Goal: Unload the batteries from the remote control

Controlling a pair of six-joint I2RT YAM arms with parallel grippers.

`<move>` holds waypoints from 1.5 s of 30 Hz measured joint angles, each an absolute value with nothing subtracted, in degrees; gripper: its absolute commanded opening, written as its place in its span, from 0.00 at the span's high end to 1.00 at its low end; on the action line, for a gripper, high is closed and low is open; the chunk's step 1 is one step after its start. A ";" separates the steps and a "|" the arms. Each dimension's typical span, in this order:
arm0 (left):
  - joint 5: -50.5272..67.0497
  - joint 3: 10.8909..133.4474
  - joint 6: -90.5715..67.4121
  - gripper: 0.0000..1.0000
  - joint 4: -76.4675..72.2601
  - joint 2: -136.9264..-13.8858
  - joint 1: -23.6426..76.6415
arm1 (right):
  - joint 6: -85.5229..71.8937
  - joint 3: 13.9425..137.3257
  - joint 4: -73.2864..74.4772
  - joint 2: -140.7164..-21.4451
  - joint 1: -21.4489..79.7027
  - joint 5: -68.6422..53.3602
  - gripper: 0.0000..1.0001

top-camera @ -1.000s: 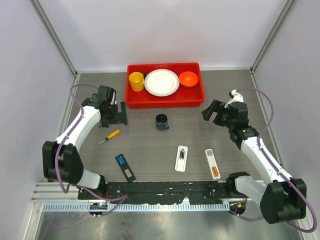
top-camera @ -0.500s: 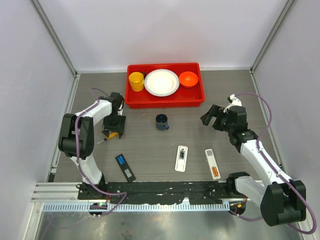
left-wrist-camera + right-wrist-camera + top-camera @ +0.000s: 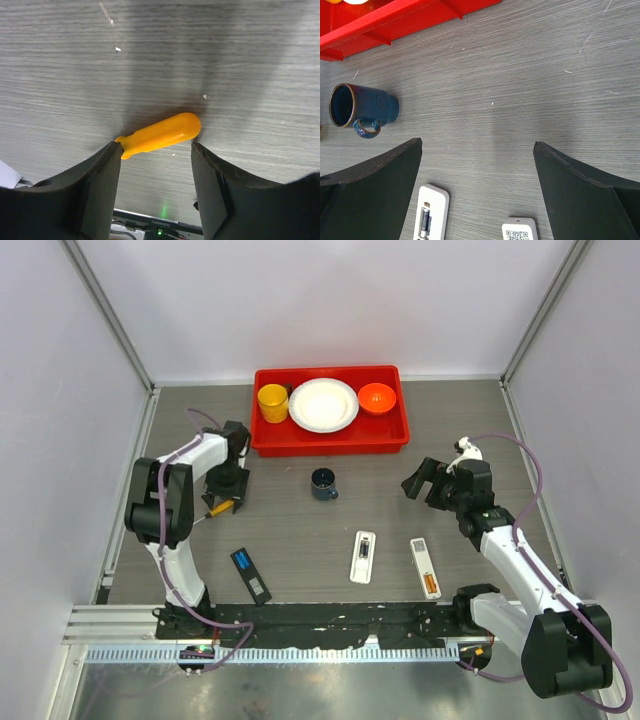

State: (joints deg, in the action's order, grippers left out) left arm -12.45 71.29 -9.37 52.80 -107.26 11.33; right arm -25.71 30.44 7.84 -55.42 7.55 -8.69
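A white remote control (image 3: 360, 575) lies face down near the table's front, its compartment open with dark batteries (image 3: 364, 558) inside. The right wrist view shows this remote (image 3: 434, 200) and its batteries (image 3: 424, 222) at the bottom edge. My right gripper (image 3: 420, 478) (image 3: 478, 142) hangs open above bare table, behind and right of the remote. My left gripper (image 3: 226, 496) (image 3: 156, 145) is far to the left. It is closing on the orange screwdriver (image 3: 160, 134), with one fingertip against each end of the handle.
A second white remote (image 3: 425, 567) (image 3: 520, 232) lies right of the first. A black remote (image 3: 251, 574) with a blue patch lies front left. A blue mug (image 3: 324, 483) (image 3: 362, 110) stands mid-table. A red tray (image 3: 392, 435) at the back holds a cup, a plate and a bowl.
My left gripper dropped onto the screwdriver and its jaws closed in on the handle. The right gripper moved slightly forward and stayed open.
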 measured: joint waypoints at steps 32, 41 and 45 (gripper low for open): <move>26.96 78.50 -18.09 1.00 45.17 -77.41 13.43 | -30.70 42.96 2.35 -50.89 10.17 -28.80 0.08; 42.39 74.02 -33.08 1.00 23.73 -77.23 24.29 | -35.11 48.77 -10.24 -57.17 27.99 -34.50 0.18; 43.66 76.05 -35.48 1.00 20.58 -78.91 28.05 | -35.64 48.80 -11.64 -60.12 31.24 -34.33 0.22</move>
State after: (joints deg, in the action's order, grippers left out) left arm 43.66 76.05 -35.48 20.58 -78.91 28.05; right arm -35.64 48.80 -11.64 -60.12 31.24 -34.33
